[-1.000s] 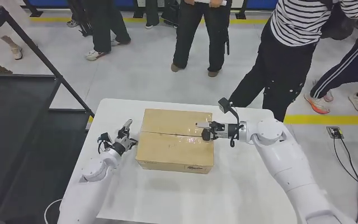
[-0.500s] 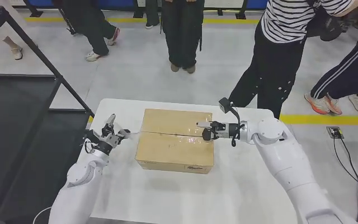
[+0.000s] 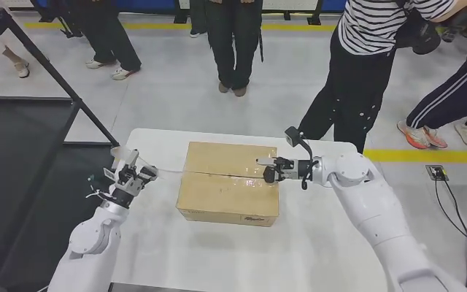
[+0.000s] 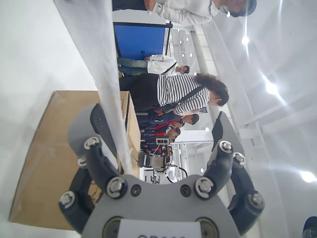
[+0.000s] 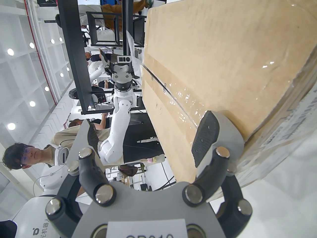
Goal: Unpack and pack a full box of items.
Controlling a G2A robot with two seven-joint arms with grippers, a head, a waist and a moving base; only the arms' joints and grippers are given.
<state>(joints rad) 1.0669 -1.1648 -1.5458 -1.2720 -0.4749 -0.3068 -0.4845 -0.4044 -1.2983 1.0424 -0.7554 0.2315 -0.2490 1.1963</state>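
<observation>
A closed brown cardboard box (image 3: 230, 182) sits mid-table, its taped centre seam running left to right. My left gripper (image 3: 130, 174) hovers near the table's left edge, well clear of the box, fingers spread. A translucent tape strip (image 3: 168, 172) stretches from it to the seam's left end. In the left wrist view the tape strip (image 4: 99, 50) clings along one finger (image 4: 99, 122), with the box (image 4: 62, 137) behind. My right gripper (image 3: 264, 169) is open at the seam's right end. There one finger (image 5: 205, 137) lies against the box (image 5: 223, 50) top.
The white table (image 3: 219, 248) has bare room in front of the box and on both sides. A black metal frame (image 3: 66, 87) stands beside the table's left side. Several people stand past the far edge, one in a striped shirt (image 3: 379, 29) near the right corner.
My left gripper has drawn back leftward from the box's left side to the table's left edge, pulling the tape strip out with it. The right arm and the box have stayed put.
</observation>
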